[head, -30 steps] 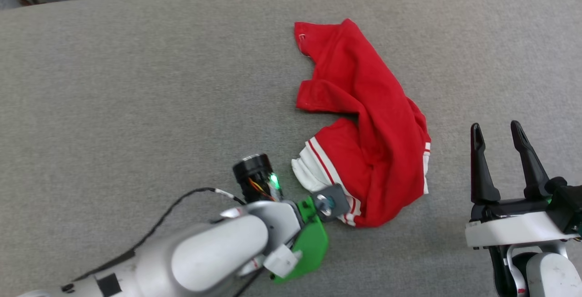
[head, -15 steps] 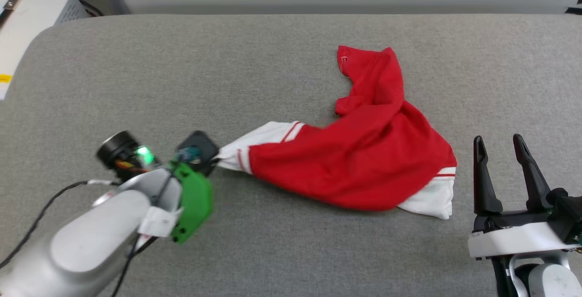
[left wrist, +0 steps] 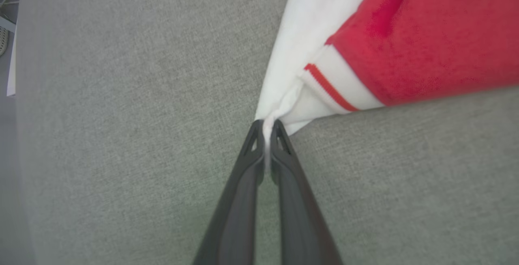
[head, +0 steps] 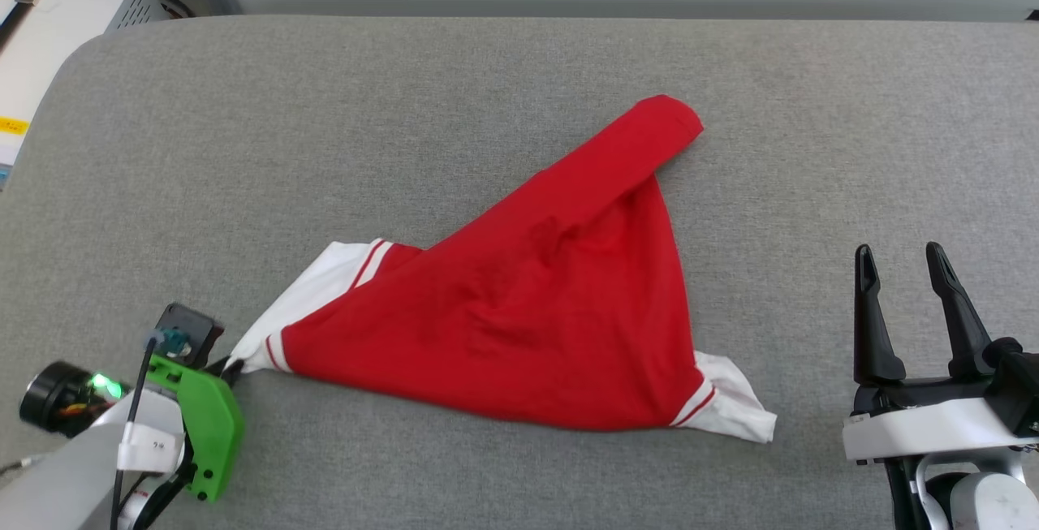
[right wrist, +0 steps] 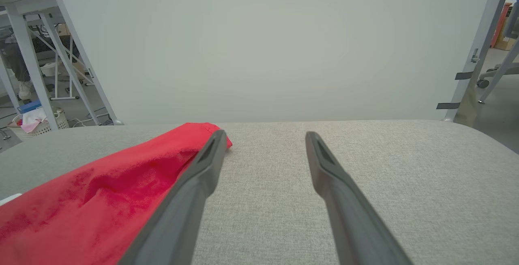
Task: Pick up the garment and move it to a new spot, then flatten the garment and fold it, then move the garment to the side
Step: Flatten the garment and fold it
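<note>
The garment [head: 536, 311], red with white striped-trim sleeves, lies stretched in a rough triangle across the middle of the grey padded table [head: 406, 108]. My left gripper [head: 231, 364] is at the lower left of the head view, shut on the tip of a white sleeve. The left wrist view shows the white cloth [left wrist: 292, 78] pinched between the closed fingertips [left wrist: 266, 129]. My right gripper [head: 901, 258] stands open at the lower right, a little right of the garment's other white sleeve [head: 730, 408]. In the right wrist view the red garment [right wrist: 101, 192] lies left of the open fingers [right wrist: 202, 175].
A white cabinet or box [head: 49, 43] stands off the table's far left corner. A pale wall runs behind the table's far edge. Metal frames [right wrist: 48, 54] and a basket [right wrist: 36, 123] stand on the floor beyond the table.
My left gripper has dragged the white sleeve to the left and nearer, pulling the bunched garment out into a long triangle. The head camera has shifted. The right gripper stays open in place.
</note>
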`<state>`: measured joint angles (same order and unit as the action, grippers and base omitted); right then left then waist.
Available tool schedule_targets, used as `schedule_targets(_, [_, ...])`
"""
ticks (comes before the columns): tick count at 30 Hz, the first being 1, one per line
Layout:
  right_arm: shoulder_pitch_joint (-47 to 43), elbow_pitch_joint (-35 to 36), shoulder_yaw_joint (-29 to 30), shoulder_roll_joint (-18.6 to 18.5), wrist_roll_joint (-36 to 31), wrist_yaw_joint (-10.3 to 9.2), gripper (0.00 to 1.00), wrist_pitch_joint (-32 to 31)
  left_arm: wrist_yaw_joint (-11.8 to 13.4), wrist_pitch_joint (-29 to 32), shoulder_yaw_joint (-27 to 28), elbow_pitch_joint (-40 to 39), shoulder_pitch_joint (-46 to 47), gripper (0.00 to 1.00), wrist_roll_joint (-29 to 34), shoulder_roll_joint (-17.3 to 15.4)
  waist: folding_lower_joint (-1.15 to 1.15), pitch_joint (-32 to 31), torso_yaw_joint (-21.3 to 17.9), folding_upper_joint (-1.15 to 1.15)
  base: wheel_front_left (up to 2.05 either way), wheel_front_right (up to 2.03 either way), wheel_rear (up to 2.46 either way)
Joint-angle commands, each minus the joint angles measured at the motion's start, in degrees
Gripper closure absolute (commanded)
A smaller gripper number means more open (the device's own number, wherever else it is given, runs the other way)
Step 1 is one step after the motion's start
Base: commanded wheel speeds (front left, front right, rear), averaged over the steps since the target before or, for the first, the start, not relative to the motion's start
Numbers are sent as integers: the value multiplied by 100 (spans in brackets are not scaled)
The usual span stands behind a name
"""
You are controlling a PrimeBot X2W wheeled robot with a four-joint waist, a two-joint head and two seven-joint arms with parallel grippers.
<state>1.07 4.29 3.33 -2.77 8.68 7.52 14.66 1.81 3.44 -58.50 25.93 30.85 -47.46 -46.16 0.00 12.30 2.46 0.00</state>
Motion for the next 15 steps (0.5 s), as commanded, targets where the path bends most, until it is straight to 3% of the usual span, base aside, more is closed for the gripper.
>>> schedule_targets(1, [-30, -14, 8, -10, -46, -3, 0, 34, -39, -45, 22, 172, -163, 100, -120, 60, 0, 23, 1, 0, 0, 0, 0])
schedule_targets(7, [-60, -52, 32, -10, -77, -3, 0, 34, -218, -313, 48, 753, -353, 100, -363, 443, 0, -5, 38, 0, 0, 0, 0])
schedule_targets(8, [-74, -64, 35, -10, -80, -3, 0, 34, -216, -412, 74, 812, -355, 79, -382, 518, 0, -34, 52, 0, 0, 0, 0])
schedule_targets(9, [-86, -73, 33, -10, -82, -3, 0, 34, -199, -509, 98, 844, -351, 10, -383, 574, 0, -61, 63, 0, 0, 0, 0])
schedule_targets(10, [-101, -85, 35, -10, -82, -3, 0, 34, -132, -688, 143, 863, -331, 0, -356, 639, 0, -111, 83, 0, 0, 0, 0])
schedule_targets(15, [-195, -103, 88, -10, -60, -3, 0, 34, 317, -1455, 371, 658, -386, 0, -262, 839, 0, -393, 164, 0, 0, 0, 0])
